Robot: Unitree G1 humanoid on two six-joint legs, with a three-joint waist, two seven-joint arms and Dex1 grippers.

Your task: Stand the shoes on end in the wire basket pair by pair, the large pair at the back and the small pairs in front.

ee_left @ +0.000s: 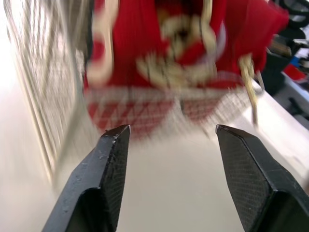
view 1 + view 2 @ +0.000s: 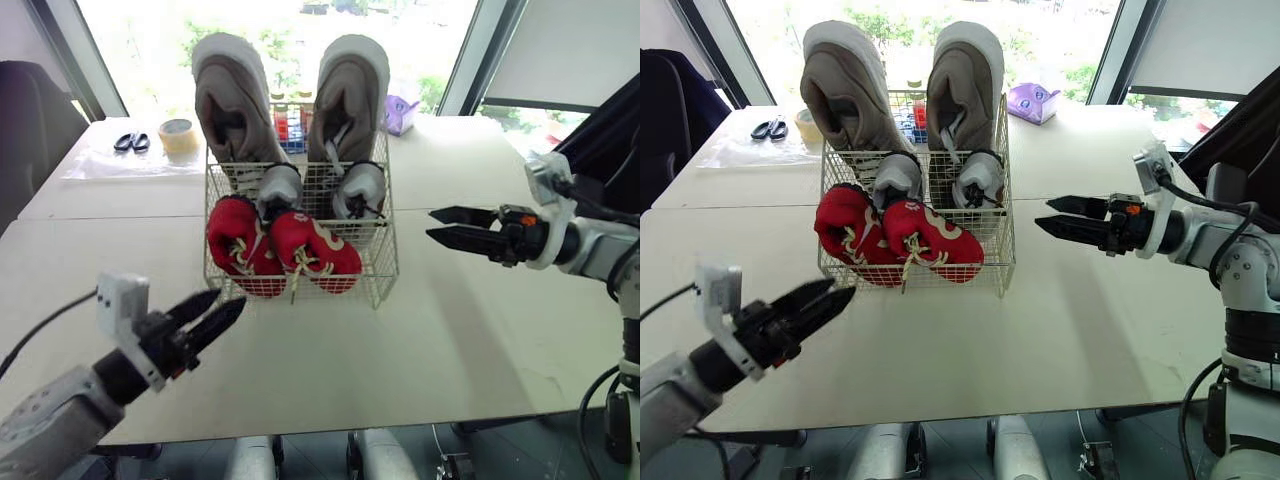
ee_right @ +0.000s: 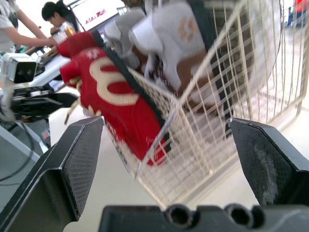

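Left end effector (image 2: 228, 300), wire basket (image 2: 375, 258), scissors (image 2: 131, 142), tape (image 2: 178, 135)

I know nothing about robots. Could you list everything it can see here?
white table: one, white, under everything
white wire basket: one, white, middle of the table
large tan shoes: one pair, tan with white soles, on end at the basket's back
small grey shoes: one pair, grey, in the basket before the tan pair
small red shoes: one pair, red with cream laces, at the basket's front
black-handled scissors: one, black, table's far left
yellowish tape roll: one, yellowish, beside the scissors
purple box: one, purple, behind the basket, rightward
people: two, far background
left gripper: one, black, open, before the basket's front left
right gripper: one, black, open, right of the basket, apart
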